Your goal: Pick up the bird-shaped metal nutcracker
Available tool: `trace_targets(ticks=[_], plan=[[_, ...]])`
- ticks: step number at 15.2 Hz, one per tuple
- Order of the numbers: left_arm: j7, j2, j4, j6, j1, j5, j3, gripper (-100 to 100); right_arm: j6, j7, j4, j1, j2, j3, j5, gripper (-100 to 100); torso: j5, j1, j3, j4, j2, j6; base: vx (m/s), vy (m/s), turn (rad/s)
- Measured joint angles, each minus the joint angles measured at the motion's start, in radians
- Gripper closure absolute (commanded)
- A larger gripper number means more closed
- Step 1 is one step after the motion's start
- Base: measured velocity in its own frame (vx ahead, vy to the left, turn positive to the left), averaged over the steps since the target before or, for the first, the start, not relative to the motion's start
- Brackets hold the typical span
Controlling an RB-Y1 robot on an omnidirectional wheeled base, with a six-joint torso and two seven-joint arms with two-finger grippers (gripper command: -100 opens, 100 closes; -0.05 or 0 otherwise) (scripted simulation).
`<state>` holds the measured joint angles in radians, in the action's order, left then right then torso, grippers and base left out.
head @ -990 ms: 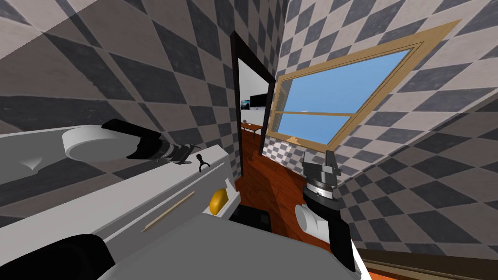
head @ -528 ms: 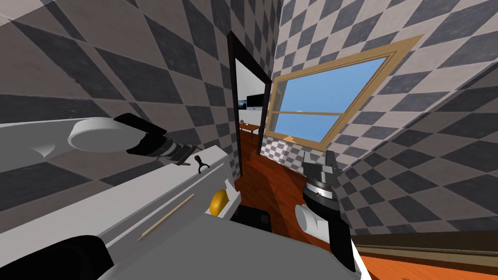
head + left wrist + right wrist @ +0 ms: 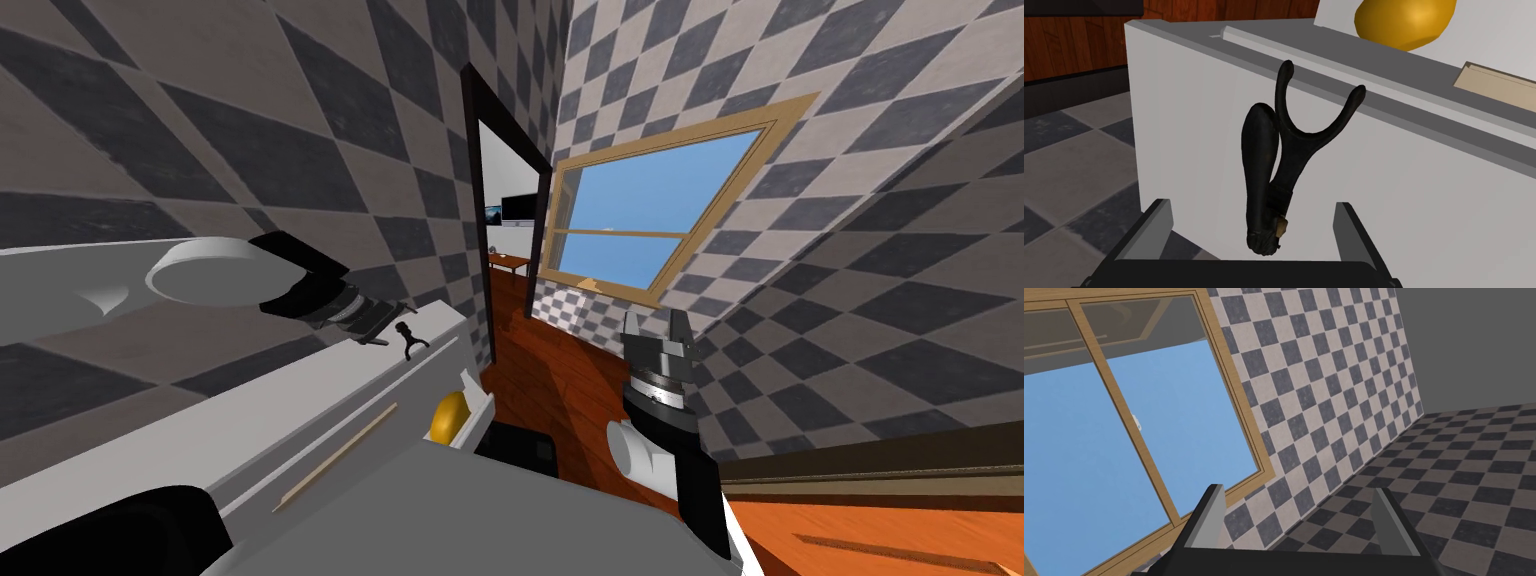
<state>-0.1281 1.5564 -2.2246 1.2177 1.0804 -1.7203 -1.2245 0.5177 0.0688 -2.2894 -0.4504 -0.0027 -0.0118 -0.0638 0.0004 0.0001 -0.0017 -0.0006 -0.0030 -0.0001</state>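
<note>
Right tool: beside the chest, well apart from the work, fingers spread, nothing between them. Leave it parked.

Left tool: reached out over the white table, released, both fingers apart and free of contact.

Nutcracker: dark, slim, on the table top near its end by the doorway. In the left wrist view its knobbed end lies closest to the tool body, between the two fingers. The long body and the forked arm run away from the tool, the fork tips splaying past the fingertips. Whether it stands or lies flat: cannot tell for sure.

Step in hand (judgement): final approach, then closure
- Ease forward a little, so the blades bracket the thick part where the body and the arm overlap, not the knobbed end alone
- Keep off the fork: curved, thin, likely to twist out
- Centre first; an off-centre pinch may push the piece along the smooth top
- Close slowly. A hinged piece may fold or pivot under pressure
- Keep the blade tips off the table, then lift straight away from it

Beyond, on the same unit: a tan strip, then a yellow rounded thing. Both well apart from the grasp
</note>
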Motion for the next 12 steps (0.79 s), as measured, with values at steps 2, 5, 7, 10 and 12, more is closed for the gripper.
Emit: trace_targets(ticks=[2,5,7,10,12], plan=[[0.008,-0.014,0.0,-0.017,0.001,0.019,0.025,-100,0.0,0.0,0.0,0.0,0.0,0.0,0.0,0,0.0,-0.002,0.0,0.0,-0.001,0.0,0.009,-0.041,-0.056],[0.011,-0.014,0.004,-0.03,0.001,0.029,0.041,100,0.0,0.0,0.0,0.0,0.0,0.0,0.0,0,-0.001,-0.001,0.0,0.0,0.0,0.0,0.002,-0.01,-0.004],[0.012,-0.014,0.004,-0.03,0.001,0.029,0.041,100,0.0,0.0,0.0,0.0,0.0,0.0,0.0,0,0.0,0.0,0.0,0.0,-0.001,0.0,0.0,0.0,0.0],[0.01,-0.008,0.003,-0.025,0.001,0.021,0.031,100,0.0,0.0,0.0,0.0,0.0,0.0,0.0,0,0.0,0.001,0.0,0.0,0.0,-0.001,-0.008,0.022,0.063],[0.0,0.005,0.002,-0.008,0.0,0.001,0.003,100,0.0,0.0,0.0,0.0,0.0,0.0,0.0,0,0.0,0.003,0.001,0.001,0.001,-0.001,-0.006,0.041,0.051]])
